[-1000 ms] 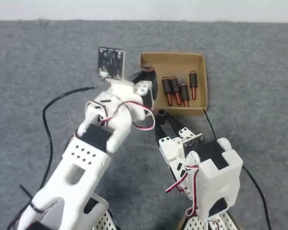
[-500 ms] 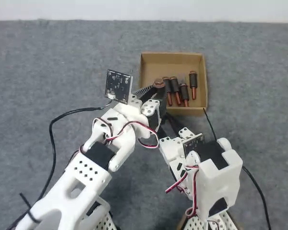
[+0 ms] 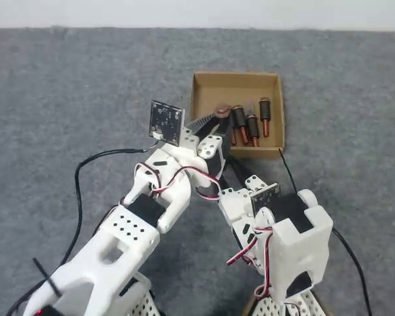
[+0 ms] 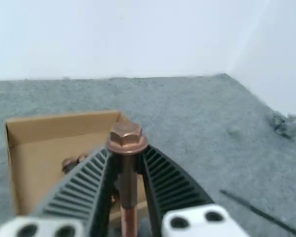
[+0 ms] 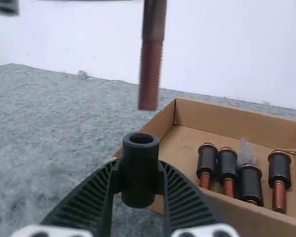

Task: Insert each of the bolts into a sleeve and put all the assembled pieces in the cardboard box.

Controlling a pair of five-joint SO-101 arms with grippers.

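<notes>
Bolt (image 4: 127,139), clamped upright in the left gripper (image 4: 127,153), hangs above the sleeve (image 5: 140,158) pinched by the right gripper (image 5: 139,174), just below the cardboard box (image 3: 238,87) near the high view's centre. Its tip looks slightly off the bore, so the arm should centre it first, then lower it straight and slowly.

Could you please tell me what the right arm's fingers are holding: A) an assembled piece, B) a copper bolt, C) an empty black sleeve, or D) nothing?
C: the right wrist view shows the right gripper shut on an upright black sleeve with an open bore, the copper bolt hanging above it.
</notes>
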